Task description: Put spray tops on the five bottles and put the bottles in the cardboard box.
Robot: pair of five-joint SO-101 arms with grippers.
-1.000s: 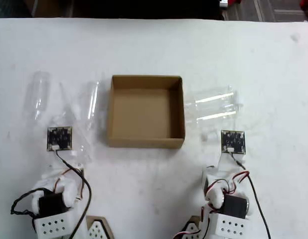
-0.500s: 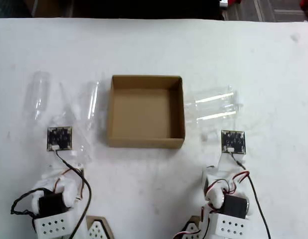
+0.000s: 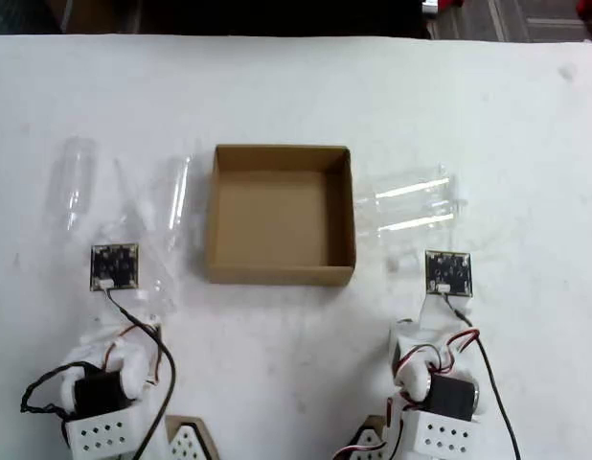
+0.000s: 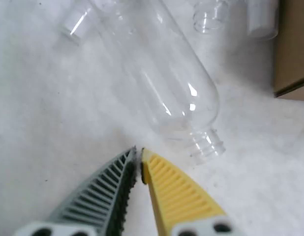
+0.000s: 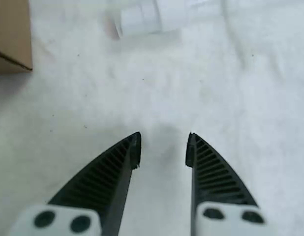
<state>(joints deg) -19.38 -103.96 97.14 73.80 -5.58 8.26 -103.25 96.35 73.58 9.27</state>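
White bench (image 3: 296, 86) takes up nearly the whole scene, with a dark strip of room beyond its far edge. An open cardboard box (image 3: 282, 213) sits in the middle of it. Clear bottles lie on their sides on the bench around the box. To the left are a far-left bottle (image 3: 70, 180), a bottle beside the box (image 3: 173, 199) and a slanted bottle (image 3: 141, 244) between them, nearer the arms. Just right of the box two more lie side by side, pointing left to right: a far bottle (image 3: 406, 188) and a near bottle (image 3: 416, 222).

Both arms sit at the near edge, the left arm (image 3: 104, 383) to the left of the box and the right arm (image 3: 435, 393) to its right.

The left end effector (image 4: 138, 153) has its grey finger (image 4: 105, 191) and yellow finger (image 4: 174, 191) pressed together at the tips, with nothing between them. It is over bare bench, just near of the slanted bottle, whose open threaded neck (image 4: 207, 145) points toward the near side. A corner of the box shows to the right, and more bottle ends lie farther off.

The right end effector (image 5: 163, 147) has its two black fingers (image 5: 110, 172) spread apart, with only bench between them. The box corner lies to its far left, and a pale bottle end (image 5: 152, 17) lies farther out on the bench
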